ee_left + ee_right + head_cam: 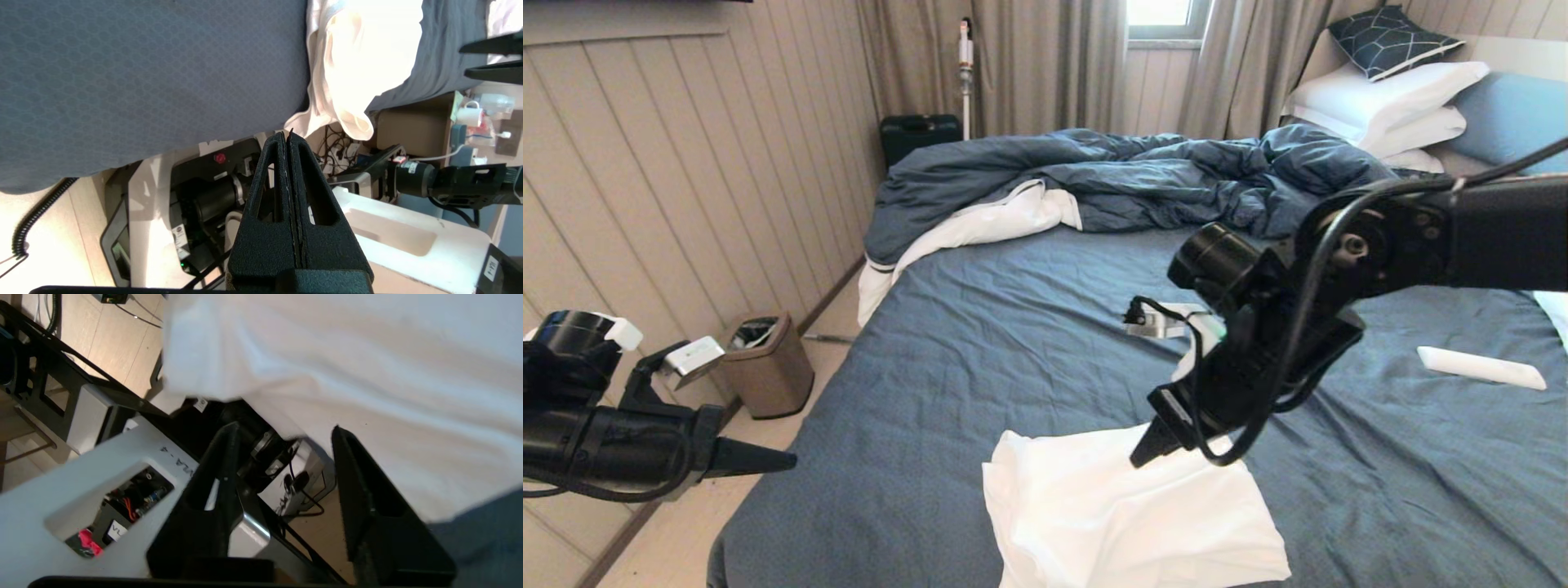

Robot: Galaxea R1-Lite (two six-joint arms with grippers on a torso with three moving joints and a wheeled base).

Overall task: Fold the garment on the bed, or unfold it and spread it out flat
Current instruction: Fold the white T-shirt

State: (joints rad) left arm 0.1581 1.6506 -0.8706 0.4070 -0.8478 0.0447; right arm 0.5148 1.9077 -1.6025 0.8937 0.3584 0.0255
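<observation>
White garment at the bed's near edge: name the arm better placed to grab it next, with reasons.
Right. The right claw hangs open directly over the white garment on the bed. The left claw is shut, off the bed's side above the floor.

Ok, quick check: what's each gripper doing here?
Left gripper: shut, empty, parked off the bed's left side.
Right gripper: open, over the white garment, holding nothing.

"VLA-4" on white robot base panel (81, 490) (partly hidden)
</observation>
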